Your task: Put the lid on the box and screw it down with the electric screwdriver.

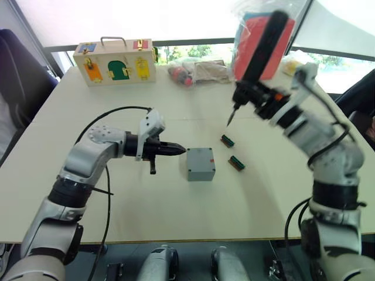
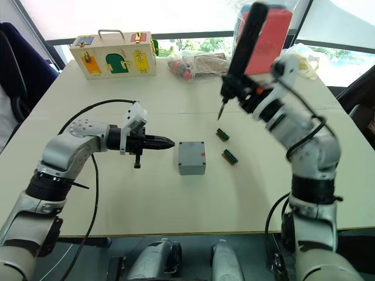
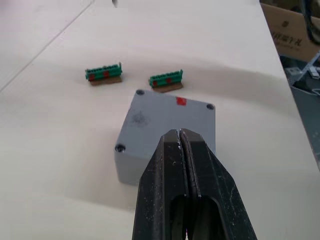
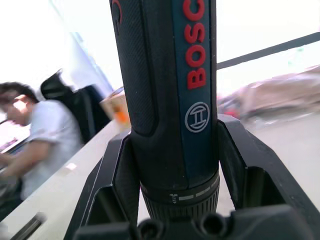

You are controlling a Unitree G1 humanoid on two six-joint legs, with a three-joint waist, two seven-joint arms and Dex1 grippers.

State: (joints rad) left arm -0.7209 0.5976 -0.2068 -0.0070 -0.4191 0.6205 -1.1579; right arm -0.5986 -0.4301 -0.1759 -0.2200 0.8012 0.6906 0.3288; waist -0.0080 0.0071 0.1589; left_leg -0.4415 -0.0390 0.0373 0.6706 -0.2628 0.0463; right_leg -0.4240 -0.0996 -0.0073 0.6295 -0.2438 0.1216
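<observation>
Tabletop (image 2: 146, 205): broad, pale cream, matte; a seam runs across it beyond both tools. Bright windows with greenery stand behind its far edge, and dark chairs flank it on either side.

Person (image 4: 30, 140): seated at a desk in the background of the right wrist view, white shirt, beside a dark chair.

Wooden case (image 2: 114, 55): at the far left corner of the tabletop, well beyond the left tool; metal handle on top, coloured latches and small doors on its front.

Clear bags (image 2: 196, 64): at the far edge, holding red and tan items, beyond and left of the right tool.

Electric screwdriver (image 2: 246, 41): black barrel with red lettering, gripped in the right tool (image 4: 172, 180), tilted, bit pointing down, held in the air above the tabletop.

Left tool (image 2: 161, 141): fingers pressed together, empty, lying level and pointing at the box from just beside it, apart from it.

Box (image 2: 191, 167): grey, square, on the tabletop between the two tools, with the lid (image 3: 167, 117) seated on top; a small red mark at one edge of the lid, screw holes at its corners.

Two green connector strips (image 2: 222, 135), (image 2: 229, 156): on the tabletop just right of the box, below the screwdriver bit.
</observation>
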